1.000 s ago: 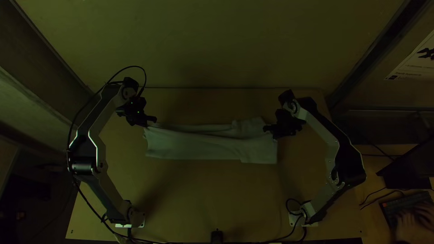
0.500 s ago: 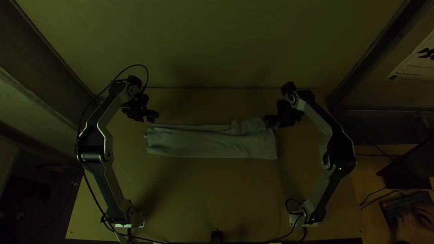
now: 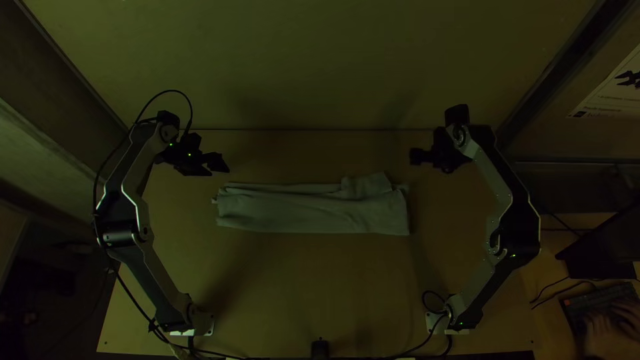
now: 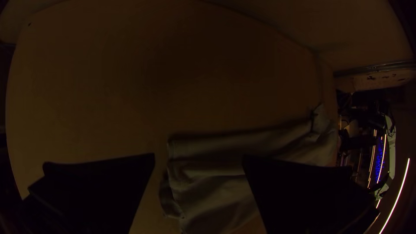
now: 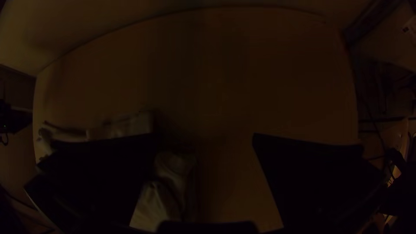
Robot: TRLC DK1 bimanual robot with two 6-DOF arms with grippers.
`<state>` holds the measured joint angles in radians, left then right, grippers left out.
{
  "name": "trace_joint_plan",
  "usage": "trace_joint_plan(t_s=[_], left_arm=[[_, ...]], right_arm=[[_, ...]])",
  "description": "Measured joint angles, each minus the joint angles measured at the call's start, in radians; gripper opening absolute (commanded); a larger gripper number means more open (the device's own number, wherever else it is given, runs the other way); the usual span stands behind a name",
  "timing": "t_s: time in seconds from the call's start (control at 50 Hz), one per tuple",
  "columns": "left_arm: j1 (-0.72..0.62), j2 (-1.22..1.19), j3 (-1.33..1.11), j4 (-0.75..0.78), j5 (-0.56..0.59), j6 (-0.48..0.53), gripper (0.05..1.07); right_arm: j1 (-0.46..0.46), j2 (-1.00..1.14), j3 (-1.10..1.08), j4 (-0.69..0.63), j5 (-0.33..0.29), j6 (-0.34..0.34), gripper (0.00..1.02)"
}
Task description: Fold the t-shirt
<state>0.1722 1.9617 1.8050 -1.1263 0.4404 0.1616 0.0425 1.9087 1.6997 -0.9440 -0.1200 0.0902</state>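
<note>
A small black object [image 3: 320, 348] sits at the middle of the near edge of the light wooden table [image 3: 320, 283], between the arms' bases [image 3: 193, 323], with cables running along that edge. Off the table's near right side is a keyboard [image 3: 600, 295]. Beyond the bare near half of the wood, the t-shirt [image 3: 307, 215] lies across the middle as a long folded strip running left to right, its near edge fairly straight, its left end layered and a little ragged. Creases run along its length, and a smaller folded part is rumpled toward the far right. A pale wall [image 3: 320, 67] rises past the table's far edge, and a printed sheet [image 3: 610, 97] hangs at the right. The right gripper [image 3: 411, 157] is beyond the shirt's right end, its two black fingers spread wide with nothing held between them; the left gripper [image 3: 227, 167] is just beyond the left end, its fingers likewise well apart and gripping nothing. In the top view both stand apart from the cloth.
</note>
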Motion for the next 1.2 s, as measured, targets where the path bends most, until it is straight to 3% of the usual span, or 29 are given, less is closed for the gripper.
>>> trace_joint_plan(t_s=[0.2,0.5,0.84,1.2], left_arm=[[0.087,-0.007,-0.065,-0.003,0.127,0.017,1.03],[0.161,-0.007,-0.187,-0.027,0.24,0.129,1.03],[0.183,-0.007,-0.323,-0.018,0.256,0.199,1.03],[0.159,-0.011,-0.395,0.058,0.28,0.198,1.03]], right_arm=[[-0.013,-0.07,0.035,0.001,0.0,0.014,0.99],[-0.005,-0.151,0.061,-0.01,-0.011,0.014,0.99],[0.023,-0.195,0.143,-0.014,-0.011,0.018,0.99],[0.029,-0.226,0.158,-0.029,-0.011,0.032,0.99]])
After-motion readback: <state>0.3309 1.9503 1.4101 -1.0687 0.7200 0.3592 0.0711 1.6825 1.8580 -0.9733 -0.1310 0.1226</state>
